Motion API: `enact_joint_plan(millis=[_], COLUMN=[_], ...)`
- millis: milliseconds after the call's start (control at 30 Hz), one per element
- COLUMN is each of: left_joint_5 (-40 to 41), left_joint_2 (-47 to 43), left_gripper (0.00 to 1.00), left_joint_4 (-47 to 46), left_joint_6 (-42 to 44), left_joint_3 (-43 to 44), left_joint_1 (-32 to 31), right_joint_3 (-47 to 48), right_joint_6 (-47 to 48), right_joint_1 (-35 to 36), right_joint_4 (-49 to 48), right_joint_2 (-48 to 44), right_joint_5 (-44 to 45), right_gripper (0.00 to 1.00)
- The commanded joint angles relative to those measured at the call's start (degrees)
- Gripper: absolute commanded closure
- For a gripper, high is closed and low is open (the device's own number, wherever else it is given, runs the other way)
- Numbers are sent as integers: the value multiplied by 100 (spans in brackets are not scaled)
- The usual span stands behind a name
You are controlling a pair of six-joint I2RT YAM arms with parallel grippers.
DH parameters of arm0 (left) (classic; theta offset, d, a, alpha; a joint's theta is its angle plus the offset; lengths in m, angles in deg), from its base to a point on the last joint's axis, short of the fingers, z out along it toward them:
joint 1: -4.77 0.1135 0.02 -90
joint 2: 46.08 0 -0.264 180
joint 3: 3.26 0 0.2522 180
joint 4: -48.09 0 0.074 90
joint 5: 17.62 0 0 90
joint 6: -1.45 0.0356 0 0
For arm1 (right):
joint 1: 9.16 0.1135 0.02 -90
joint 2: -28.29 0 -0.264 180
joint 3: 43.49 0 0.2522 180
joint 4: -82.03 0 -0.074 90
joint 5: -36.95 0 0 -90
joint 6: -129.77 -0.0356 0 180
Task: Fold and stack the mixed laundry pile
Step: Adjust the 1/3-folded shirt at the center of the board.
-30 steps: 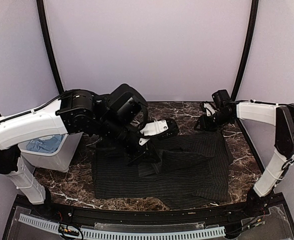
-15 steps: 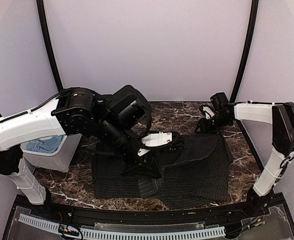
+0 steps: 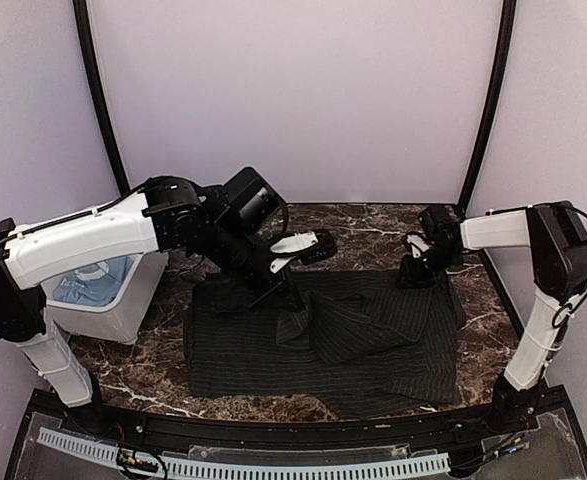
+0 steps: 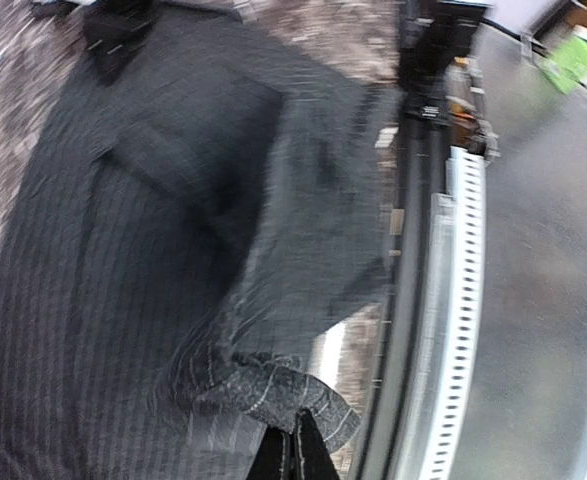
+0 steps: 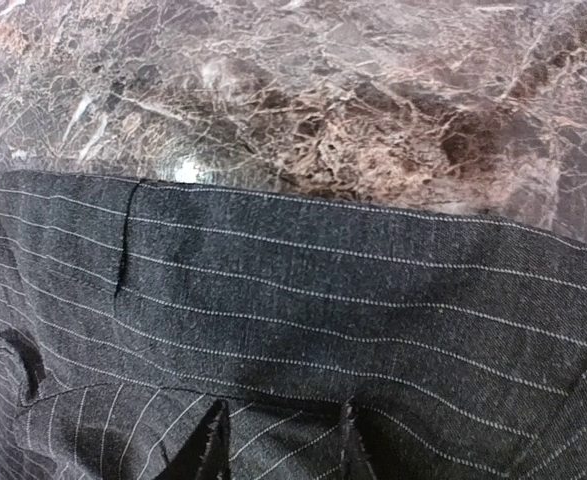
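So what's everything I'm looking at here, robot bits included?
shirt: one, black with thin pale stripes, spread on the table, rumpled in the middle
blue garment: one, light blue, bunched inside the bin
bin: one, white, at the table's left edge
table: one, dark brown marble, under the shirt
left arm: one, white and black, reaching over the shirt's middle
left gripper: one, black, shut on a fold of the shirt
right arm: one, white and black, reaching to the shirt's far right corner
right gripper: one, black, fingers apart on the shirt's edge
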Motion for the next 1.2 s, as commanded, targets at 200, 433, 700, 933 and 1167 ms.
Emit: enact_joint_plan(millis=[200, 433, 700, 933, 1167], left_joint_5=[346, -18, -410, -814, -1029], left_joint_2=[396, 917, 1401, 1527, 1887], left_gripper=[100, 100, 100, 100, 91], left_joint_4=[-584, -378, 42, 261, 553], left_joint_6=[263, -107, -562, -1075, -1125], left_joint_3=[-610, -568, -404, -450, 61], left_joint_1=[1556, 2429, 3143, 3800, 4149], right_joint_3=[246, 199, 44, -91, -124], right_joint_6=[85, 288, 249, 246, 298], right_joint_1=[-32, -30, -24, -21, 78], right_joint_4=[156, 63, -98, -184, -253], right_joint_2=[-1123, -1443, -1400, -1407, -1357], right_joint_5=[-421, -806, -906, -1037, -1129], right_gripper=[30, 21, 23, 25, 29])
